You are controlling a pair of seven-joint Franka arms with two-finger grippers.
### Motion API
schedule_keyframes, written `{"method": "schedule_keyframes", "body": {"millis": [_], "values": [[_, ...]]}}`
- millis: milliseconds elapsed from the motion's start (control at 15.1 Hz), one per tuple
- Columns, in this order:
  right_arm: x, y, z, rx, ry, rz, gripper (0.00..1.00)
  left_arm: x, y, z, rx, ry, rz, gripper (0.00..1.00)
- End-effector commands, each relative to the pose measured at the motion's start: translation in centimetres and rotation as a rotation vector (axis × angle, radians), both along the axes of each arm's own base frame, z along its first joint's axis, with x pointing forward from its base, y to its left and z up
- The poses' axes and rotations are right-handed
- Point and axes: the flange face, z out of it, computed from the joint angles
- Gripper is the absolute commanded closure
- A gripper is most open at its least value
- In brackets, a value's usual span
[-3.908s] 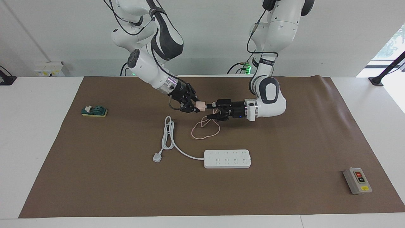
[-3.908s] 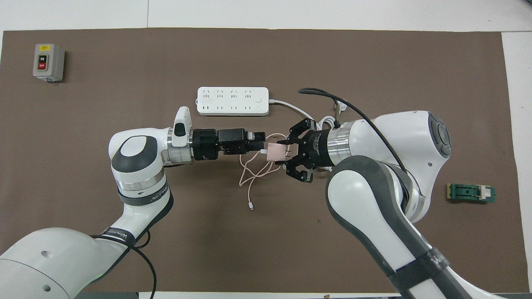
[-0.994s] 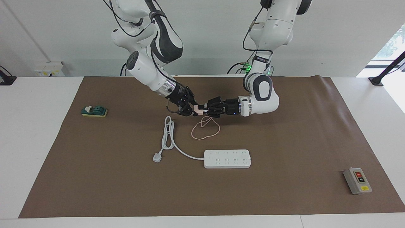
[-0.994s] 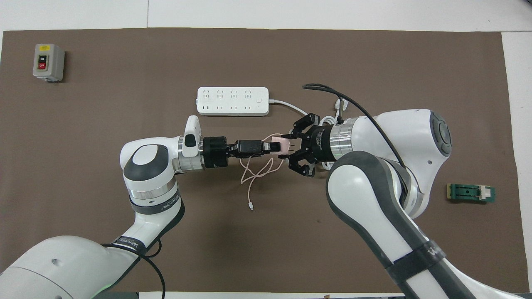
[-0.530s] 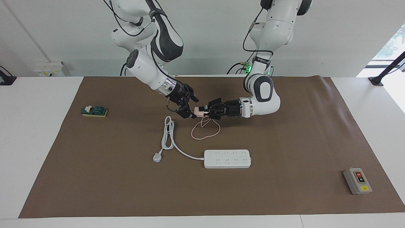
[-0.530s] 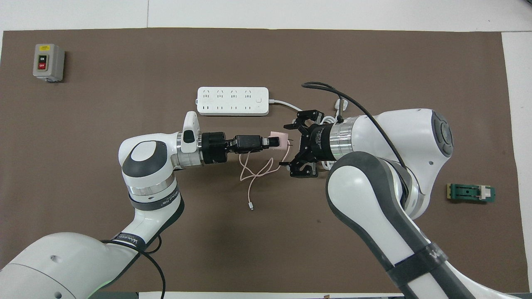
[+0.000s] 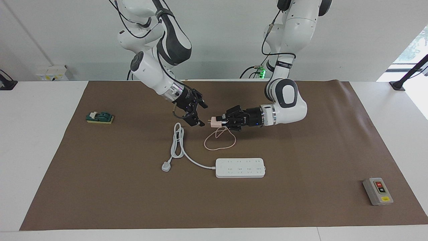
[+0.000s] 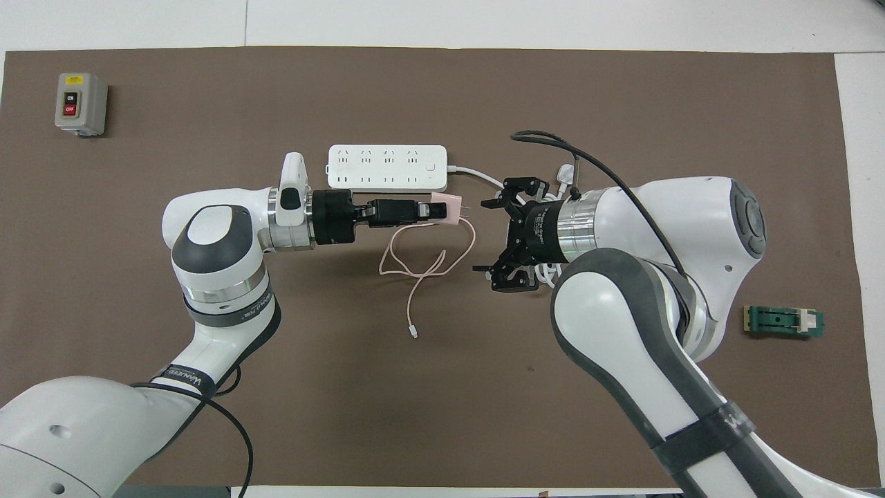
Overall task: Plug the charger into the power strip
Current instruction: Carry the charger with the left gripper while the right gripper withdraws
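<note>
The charger (image 7: 214, 122), a small pale-pink cube, hangs above the mat with my left gripper (image 7: 220, 121) shut on it. Its prongs point toward my right gripper (image 7: 202, 115), which stands open a short gap away with nothing between its fingers. In the overhead view the charger (image 8: 449, 207) in the left gripper (image 8: 435, 209) sits just beside the cord end of the power strip (image 8: 387, 168), and the right gripper (image 8: 482, 236) is wide open. The thin pink cable (image 7: 219, 142) loops down onto the mat, ending in a tiny connector (image 8: 413, 333). The white power strip (image 7: 240, 167) lies flat.
The strip's thick white cord (image 7: 177, 144) coils toward the right arm and ends in a three-pin plug (image 7: 166, 166). A grey switch box (image 7: 378, 191) sits at the left arm's end. A green block (image 7: 99, 117) lies at the right arm's end. A brown mat (image 7: 301, 207) covers the table.
My right gripper let go of the charger, opened wide and drew back. The left gripper, holding the charger alone, carried it toward the power strip, and the cable loop shifted with it.
</note>
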Motion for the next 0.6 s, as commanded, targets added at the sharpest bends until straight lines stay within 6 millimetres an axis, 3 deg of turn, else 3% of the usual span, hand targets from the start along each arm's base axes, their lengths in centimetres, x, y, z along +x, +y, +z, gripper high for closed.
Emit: {"method": "schedule_keyframes", "body": {"millis": [0, 331, 530], "values": [[0.3, -1.4, 0.3, -0.030, -0.063, 0.089, 0.00, 1.9, 1.3, 1.9, 0.071, -0.034, -0.022, 1.00], [0.5, -3.8, 1.5, -0.192, -0.213, 0.375, 0.00, 4.2, 3.6, 7.7, 0.235, -0.059, -0.086, 1.00], [1.0, -7.1, 2.0, -0.274, -0.242, 0.579, 0.00, 4.7, 5.1, 12.2, 0.367, -0.045, -0.144, 1.00]]}}
